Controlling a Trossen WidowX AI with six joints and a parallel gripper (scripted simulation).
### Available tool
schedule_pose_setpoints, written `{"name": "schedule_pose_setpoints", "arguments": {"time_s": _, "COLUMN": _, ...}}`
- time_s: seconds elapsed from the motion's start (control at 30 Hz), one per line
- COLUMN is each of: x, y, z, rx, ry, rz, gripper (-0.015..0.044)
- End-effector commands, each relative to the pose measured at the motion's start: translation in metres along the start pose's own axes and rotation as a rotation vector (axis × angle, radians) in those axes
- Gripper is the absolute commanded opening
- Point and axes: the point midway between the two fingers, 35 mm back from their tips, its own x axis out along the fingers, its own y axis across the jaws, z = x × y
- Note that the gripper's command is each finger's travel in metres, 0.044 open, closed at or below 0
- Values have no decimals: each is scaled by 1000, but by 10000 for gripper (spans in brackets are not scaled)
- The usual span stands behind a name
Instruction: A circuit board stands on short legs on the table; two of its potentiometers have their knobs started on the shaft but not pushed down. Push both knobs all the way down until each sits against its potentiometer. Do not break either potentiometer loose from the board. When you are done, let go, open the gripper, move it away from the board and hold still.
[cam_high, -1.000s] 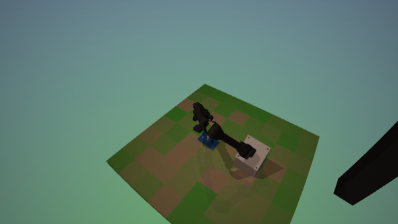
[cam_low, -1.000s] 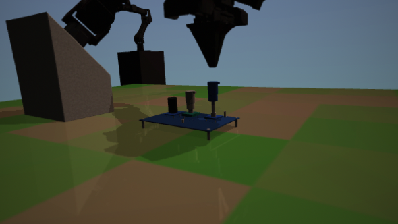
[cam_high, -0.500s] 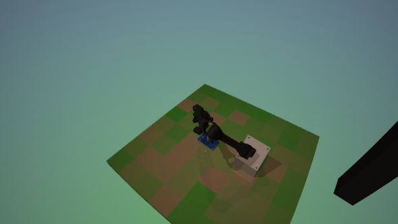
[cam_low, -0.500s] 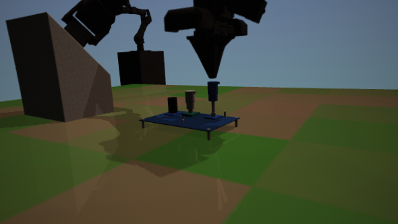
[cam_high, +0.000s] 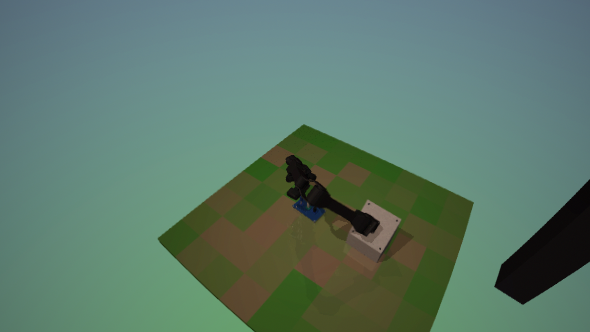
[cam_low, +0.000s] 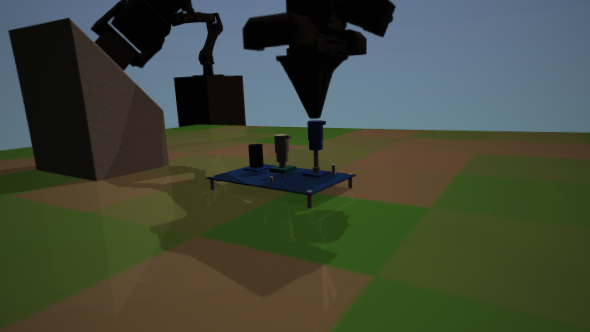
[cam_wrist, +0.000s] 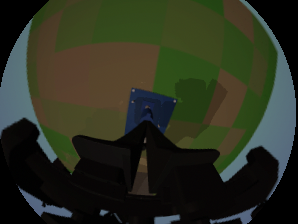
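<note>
The blue circuit board (cam_high: 314, 215) (cam_low: 290, 185) (cam_wrist: 170, 107) stands on short legs. In the exterior view, a blue knob (cam_low: 315, 135) stands high on its shaft, with a long piece of bare shaft below it. A grey knob (cam_low: 282, 144) stands above the green potentiometer, with a short narrower part beneath it. A black knob (cam_low: 255, 155) sits low at the board's left. My gripper (cam_low: 314, 118) (cam_wrist: 146, 123) is shut and empty, pointing down. Its tips are right over the blue knob's top, very close; whether they touch is unclear.
The pale arm base (cam_high: 375, 227) stands beside the board; in the exterior view a large sloped block (cam_low: 120, 115) is at the left. A dark box (cam_low: 225, 100) is at the back. Small pins (cam_low: 333, 169) (cam_low: 271, 178) stick up from the board near the potentiometers.
</note>
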Motion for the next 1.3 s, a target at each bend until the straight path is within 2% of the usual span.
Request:
{"name": "schedule_pose_setpoints", "arguments": {"time_s": 0.0, "x": 1, "y": 0, "z": 0, "rx": 4, "ry": -2, "rz": 3, "gripper": 0}}
{"name": "schedule_pose_setpoints", "arguments": {"time_s": 1.27, "x": 10, "y": 0, "z": 0, "rx": 4, "ry": -2, "rz": 4, "gripper": 0}}
